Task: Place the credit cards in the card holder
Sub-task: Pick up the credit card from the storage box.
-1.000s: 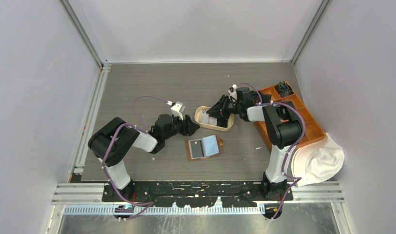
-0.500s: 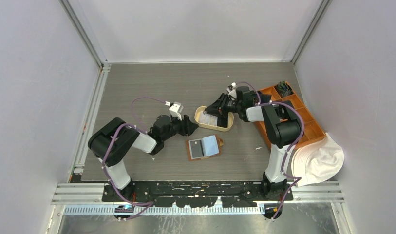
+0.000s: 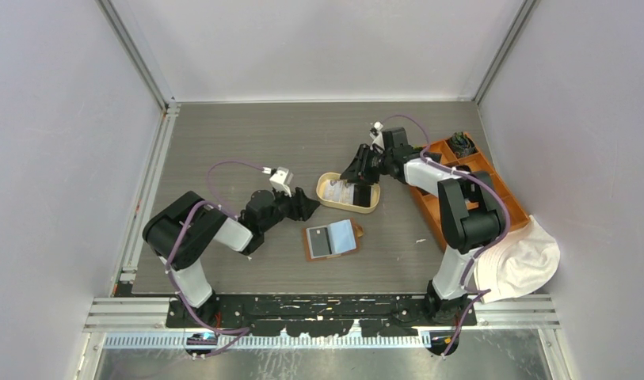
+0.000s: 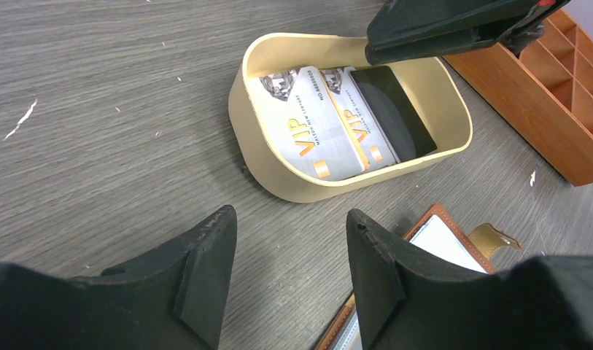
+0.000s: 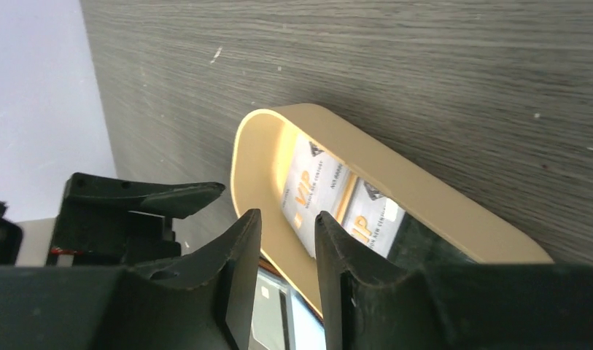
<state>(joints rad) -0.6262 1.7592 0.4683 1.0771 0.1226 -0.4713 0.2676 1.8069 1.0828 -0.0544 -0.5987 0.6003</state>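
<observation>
The cream oval tray (image 4: 278, 175) holds the credit cards: two white VIP cards (image 4: 315, 124) and a black card (image 4: 395, 109) lying flat. The brown card holder (image 3: 332, 239) lies open in front of the tray, a dark card and a grey-blue card showing in it; its corner (image 4: 443, 219) shows in the left wrist view. My left gripper (image 4: 289, 219) is open and empty, low over the table just left of the holder. Over the tray's far end, my right gripper (image 5: 287, 216) has its jaws a narrow gap apart with nothing between them, and the VIP cards (image 5: 311, 186) lie below it.
An orange compartmented box (image 3: 504, 207) stands at the right, its edge close to the tray (image 4: 548, 109). A white cloth hat (image 3: 520, 261) lies at the near right corner. My left gripper (image 5: 147, 197) shows to the left of the tray in the right wrist view.
My right arm has shifted and its gripper has tilted a little, still over the tray's far side. The left gripper has shifted slightly left. Cards and holder have not moved.
</observation>
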